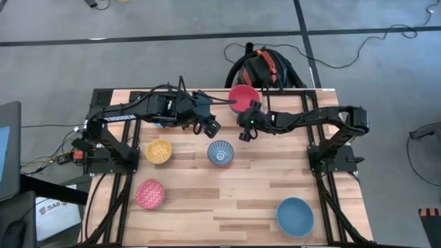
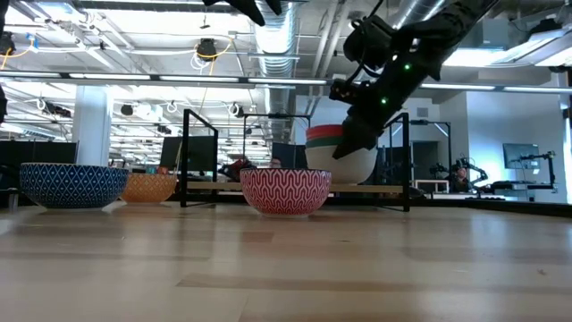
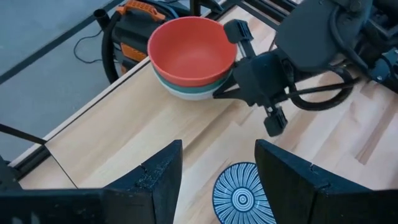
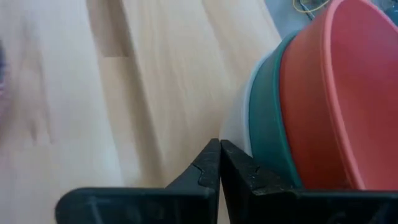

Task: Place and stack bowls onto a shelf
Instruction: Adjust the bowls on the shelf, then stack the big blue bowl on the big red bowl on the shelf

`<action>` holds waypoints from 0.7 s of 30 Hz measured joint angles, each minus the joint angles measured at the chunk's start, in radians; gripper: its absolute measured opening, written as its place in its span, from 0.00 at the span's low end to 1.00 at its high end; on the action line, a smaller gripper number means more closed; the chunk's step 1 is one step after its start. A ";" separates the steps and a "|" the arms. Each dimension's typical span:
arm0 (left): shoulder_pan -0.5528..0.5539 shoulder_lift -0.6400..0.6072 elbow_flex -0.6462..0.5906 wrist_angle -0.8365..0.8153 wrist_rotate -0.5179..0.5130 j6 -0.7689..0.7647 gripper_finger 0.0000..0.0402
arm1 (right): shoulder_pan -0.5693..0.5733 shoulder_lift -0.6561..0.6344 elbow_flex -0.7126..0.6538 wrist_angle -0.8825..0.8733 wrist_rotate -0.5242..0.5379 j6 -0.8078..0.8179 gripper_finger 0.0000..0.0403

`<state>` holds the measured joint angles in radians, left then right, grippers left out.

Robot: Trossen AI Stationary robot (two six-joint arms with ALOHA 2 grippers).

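A stack of three bowls (image 1: pixel 241 96), red in green in white, stands on the low black-framed shelf (image 2: pixel 188 152) at the table's far edge. My right gripper (image 4: pixel 219 160) is shut beside the stack's near right side (image 1: pixel 253 107). My left gripper (image 3: pixel 217 168) is open and holds nothing; it hovers left of the stack, above the blue-white patterned bowl (image 1: pixel 220 153). A yellow bowl (image 1: pixel 158 150), a pink patterned bowl (image 1: pixel 149 193) and a larger blue bowl (image 1: pixel 295 215) sit on their bases on the table. My right gripper lies with the outer side of one shut finger (image 4: pixel 239 174) against the white bowl's wall (image 4: pixel 235 134) at the bottom of the stack. It comes at a downward slant from the table's right side. The stack stands upright on the shelf.
A black and orange vacuum cleaner stands on the floor just beyond the shelf. Arm mounts (image 1: pixel 110 148) (image 1: pixel 334 155) stand at the table's left and right sides. Bare wood (image 1: pixel 227 200) lies between the pink and the larger blue bowl.
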<state>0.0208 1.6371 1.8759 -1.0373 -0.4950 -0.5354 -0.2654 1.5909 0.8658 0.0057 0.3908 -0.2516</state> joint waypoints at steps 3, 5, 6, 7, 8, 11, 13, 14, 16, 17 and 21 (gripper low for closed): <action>0.000 0.000 0.000 0.003 0.001 0.000 0.46 | -0.003 -0.002 0.000 -0.004 -0.003 0.007 0.08; -0.003 0.000 0.000 0.004 0.009 -0.004 0.46 | 0.018 -0.021 0.000 -0.049 -0.019 0.046 0.08; -0.006 0.000 0.000 0.004 0.011 -0.007 0.46 | 0.037 -0.034 0.000 -0.063 -0.028 0.071 0.07; -0.011 0.000 0.000 0.004 0.011 -0.008 0.46 | 0.059 -0.048 0.000 -0.081 -0.039 0.098 0.07; -0.018 0.000 0.000 0.004 0.011 -0.008 0.46 | 0.083 -0.067 0.000 -0.110 -0.049 0.126 0.08; -0.039 0.000 0.000 0.007 0.008 0.000 0.46 | 0.162 -0.131 0.001 -0.165 -0.051 0.227 0.09; -0.055 0.000 0.000 0.025 -0.003 0.026 0.46 | 0.215 -0.184 0.000 -0.227 -0.051 0.319 0.11; -0.062 0.000 0.000 0.040 -0.009 0.042 0.46 | 0.240 -0.209 0.001 -0.254 -0.051 0.372 0.11; -0.075 0.000 0.000 0.079 -0.016 0.078 0.44 | 0.286 -0.260 0.001 -0.345 -0.058 0.485 0.13; -0.081 0.000 -0.006 0.113 -0.016 0.095 0.43 | 0.309 -0.285 0.001 -0.387 -0.073 0.542 0.13; -0.101 0.001 -0.060 0.234 0.012 0.150 0.41 | 0.406 -0.380 0.001 -0.584 -0.128 0.763 0.16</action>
<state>-0.0803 1.6378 1.8161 -0.8037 -0.4830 -0.3856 0.1408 1.2107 0.8665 -0.5783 0.2632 0.5112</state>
